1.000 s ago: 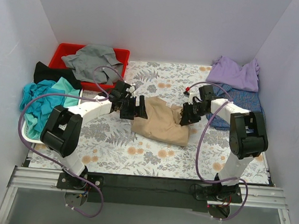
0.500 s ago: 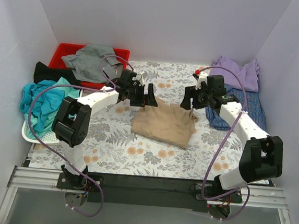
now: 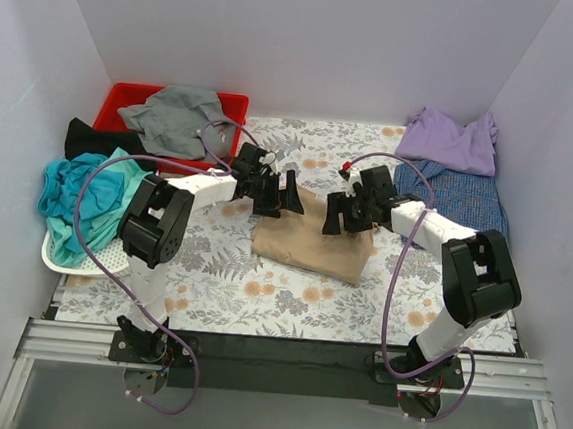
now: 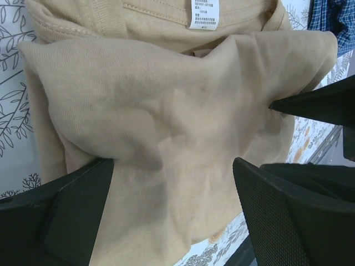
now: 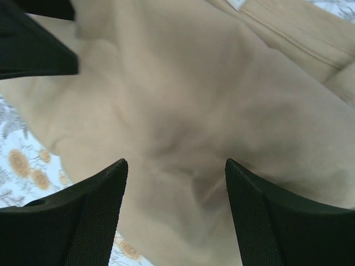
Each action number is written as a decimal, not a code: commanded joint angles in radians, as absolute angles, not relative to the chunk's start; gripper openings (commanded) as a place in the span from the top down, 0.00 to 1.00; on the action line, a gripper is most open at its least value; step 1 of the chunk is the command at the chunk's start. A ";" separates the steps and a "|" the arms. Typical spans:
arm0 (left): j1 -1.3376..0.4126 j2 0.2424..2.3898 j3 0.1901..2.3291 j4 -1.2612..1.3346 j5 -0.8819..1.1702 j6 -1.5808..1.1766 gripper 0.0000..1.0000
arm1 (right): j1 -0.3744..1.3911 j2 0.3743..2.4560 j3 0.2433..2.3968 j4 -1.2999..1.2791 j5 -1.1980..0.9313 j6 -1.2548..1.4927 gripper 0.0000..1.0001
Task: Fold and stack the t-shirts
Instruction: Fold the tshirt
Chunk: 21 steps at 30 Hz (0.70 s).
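Right now the tan t-shirt (image 3: 312, 245) lies folded into a compact block on the floral desk (image 3: 259, 297), and the left wrist view shows its collar and white neck label (image 4: 204, 12). The left tool (image 3: 284, 195) sits over the far left corner of that shirt with its fingers spread wide, and only loose cloth shows beneath the gap. The right tool (image 3: 338, 219) sits over the shirt's far right part, facing the left one, its fingers likewise apart and gripping nothing. Whether either tool's tips touch the fabric I cannot tell. Beyond and to the right of the tan shirt rests the lavender t-shirt (image 3: 449, 140), with the blue-checked t-shirt (image 3: 461, 195) just nearer, to the tan shirt's right. Well to the tan shirt's far left, the grey t-shirt (image 3: 175, 114) drapes over the red bin (image 3: 116, 99). The black t-shirt (image 3: 97, 141) lies beside that bin, and the teal t-shirt (image 3: 77, 196) spills over the white mesh basket (image 3: 92, 258).
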<state>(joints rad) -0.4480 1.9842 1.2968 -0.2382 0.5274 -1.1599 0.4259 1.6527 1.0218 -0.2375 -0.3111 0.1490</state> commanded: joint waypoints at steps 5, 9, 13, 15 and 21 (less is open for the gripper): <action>-0.439 1.980 1.319 -0.282 0.397 -1.105 0.11 | 0.423 1.658 0.977 -0.255 -0.066 0.159 0.23; -0.434 1.977 1.292 -0.305 0.286 -1.086 0.11 | 0.422 1.626 0.940 -0.284 0.090 0.172 0.23; -0.433 1.970 1.282 -0.324 0.183 -1.063 0.11 | 0.419 1.608 0.917 -0.311 0.213 0.183 0.21; -0.433 1.962 1.292 -0.336 0.154 -1.060 0.11 | 0.413 1.595 0.911 -0.310 0.244 0.181 0.21; -0.434 1.904 1.330 -0.360 0.155 -1.026 0.11 | 0.410 1.537 0.926 -0.321 0.272 0.163 0.21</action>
